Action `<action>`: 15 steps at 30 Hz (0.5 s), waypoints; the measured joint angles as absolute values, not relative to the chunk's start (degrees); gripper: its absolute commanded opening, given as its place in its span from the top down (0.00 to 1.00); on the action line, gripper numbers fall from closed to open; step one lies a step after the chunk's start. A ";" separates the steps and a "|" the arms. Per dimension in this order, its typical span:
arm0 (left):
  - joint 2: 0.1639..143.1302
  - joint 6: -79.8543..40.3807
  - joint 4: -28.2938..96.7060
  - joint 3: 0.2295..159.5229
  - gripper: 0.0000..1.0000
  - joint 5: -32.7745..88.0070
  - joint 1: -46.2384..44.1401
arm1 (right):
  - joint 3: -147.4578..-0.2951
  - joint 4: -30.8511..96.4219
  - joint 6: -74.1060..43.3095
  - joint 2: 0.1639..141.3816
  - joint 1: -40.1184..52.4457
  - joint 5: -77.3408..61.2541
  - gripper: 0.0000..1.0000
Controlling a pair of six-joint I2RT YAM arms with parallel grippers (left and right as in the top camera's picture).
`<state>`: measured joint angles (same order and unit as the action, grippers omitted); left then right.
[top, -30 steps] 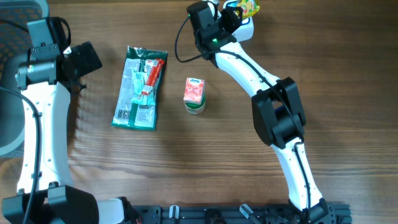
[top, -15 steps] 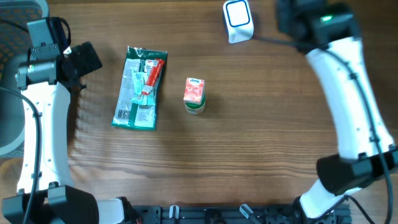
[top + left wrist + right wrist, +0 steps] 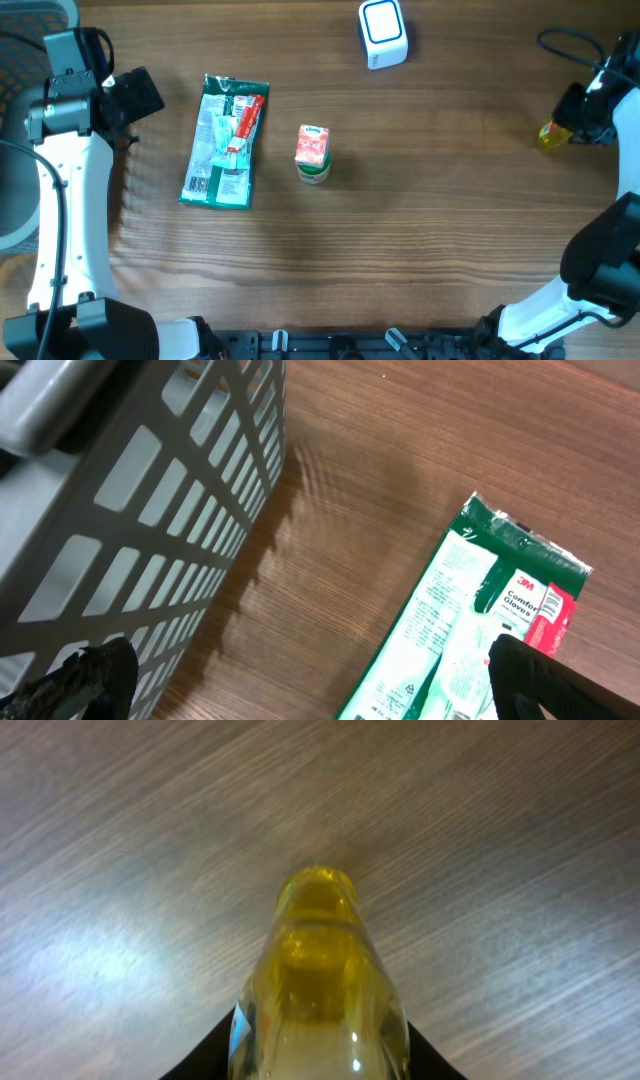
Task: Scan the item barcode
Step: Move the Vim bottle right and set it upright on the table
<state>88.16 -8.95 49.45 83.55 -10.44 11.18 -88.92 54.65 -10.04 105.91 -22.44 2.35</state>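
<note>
While above the surface [image 3: 420, 240], right pincer [image 3: 566, 120]: narrow, gripping one yellow bottle [image 3: 318, 970];
left pincer [image 3: 135, 95]: wide, near one glove pack [image 3: 225, 140];
beyond: one carton [image 3: 313, 153], one scanner [image 3: 383, 33]

A brown wood-grain counter [image 3: 420, 220] is shown with three things set on it. A flat green plastic packet of gloves [image 3: 225, 142] is laid left of centre. A small red-and-white carton [image 3: 312, 153] is stood near its right, apart. A white, blue-faced scanner block [image 3: 383, 34] is placed at the far edge.
</note>
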 measured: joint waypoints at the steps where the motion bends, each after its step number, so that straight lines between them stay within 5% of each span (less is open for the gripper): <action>1: 88.16 -8.95 49.50 83.55 0.00 -10.46 11.18 | -87.59 53.32 -10.37 105.91 -22.72 2.35 0.65; 6: 88.16 -8.95 49.47 83.55 0.00 -10.46 11.18 | -86.41 52.47 -11.09 105.91 -22.94 2.35 0.50; 10: 88.16 -8.93 49.47 83.55 0.00 -10.46 11.18 | -84.58 50.96 -11.84 105.91 -22.94 2.15 0.07; 15: 88.16 -8.95 49.47 83.55 0.00 -10.46 11.18 | -84.58 51.00 -11.94 105.89 -22.94 2.07 0.04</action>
